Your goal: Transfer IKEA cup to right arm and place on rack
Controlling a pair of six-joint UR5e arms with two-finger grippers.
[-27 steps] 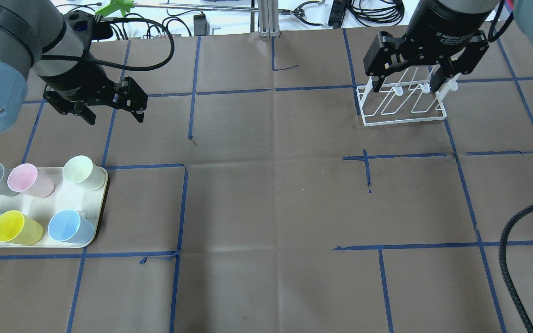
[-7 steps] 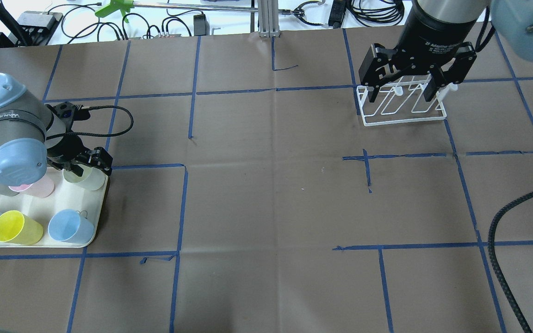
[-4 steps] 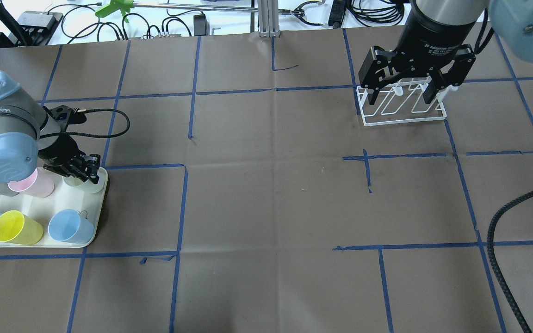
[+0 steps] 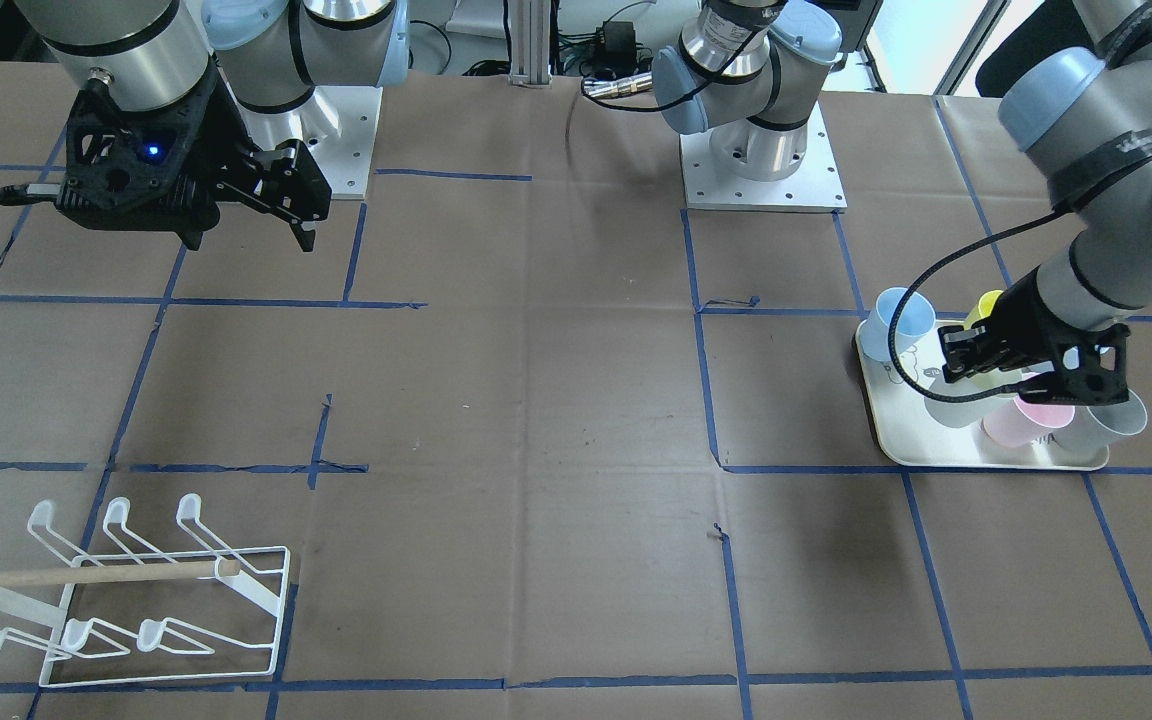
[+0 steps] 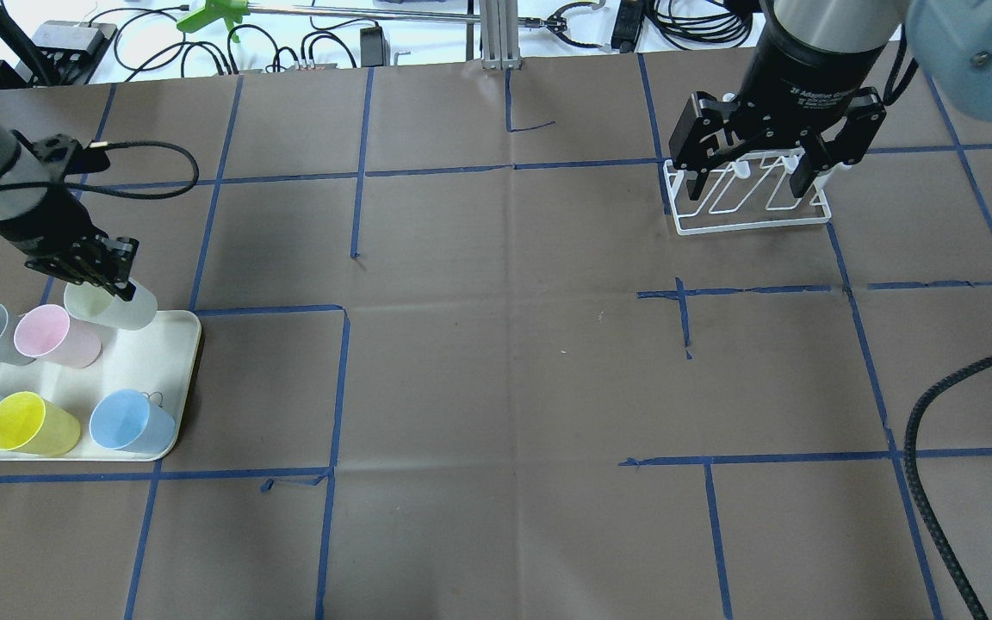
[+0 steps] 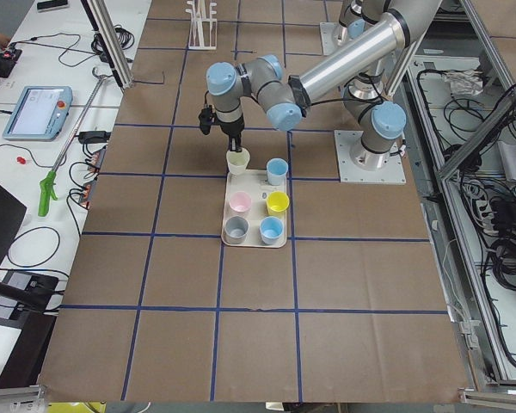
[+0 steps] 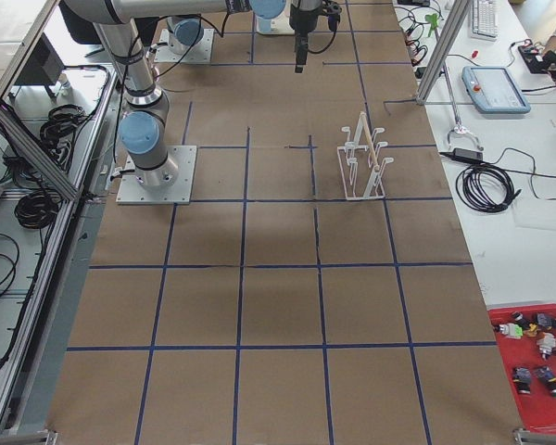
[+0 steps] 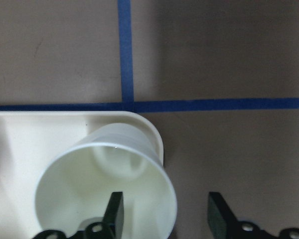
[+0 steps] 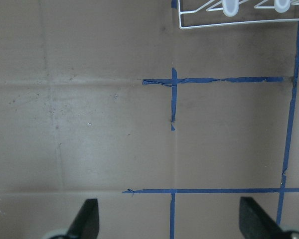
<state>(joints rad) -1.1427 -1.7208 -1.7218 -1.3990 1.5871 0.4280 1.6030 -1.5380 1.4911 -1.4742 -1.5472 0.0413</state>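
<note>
1. Straddling one wall of the pale cup (image 8: 79, 189), the left gripper (image 8: 165, 196) is standing closed on it. One finger is dipping inside, the other is hanging outside, and the wall is pinched between them.
2. The cup is hanging from the left gripper, lifted off the tray (image 5: 134, 366).
3. It is looking like light, thin, smooth plastic, so I'm expecting it to flex or slip. I'm judging the wall just under the rim the place to pinch.
4. The pink cup (image 5: 57, 337) is crowding it, just beside.
5. The right gripper (image 5: 746, 195) is waiting wide open and empty, high up near the rack (image 5: 754, 226).
</note>
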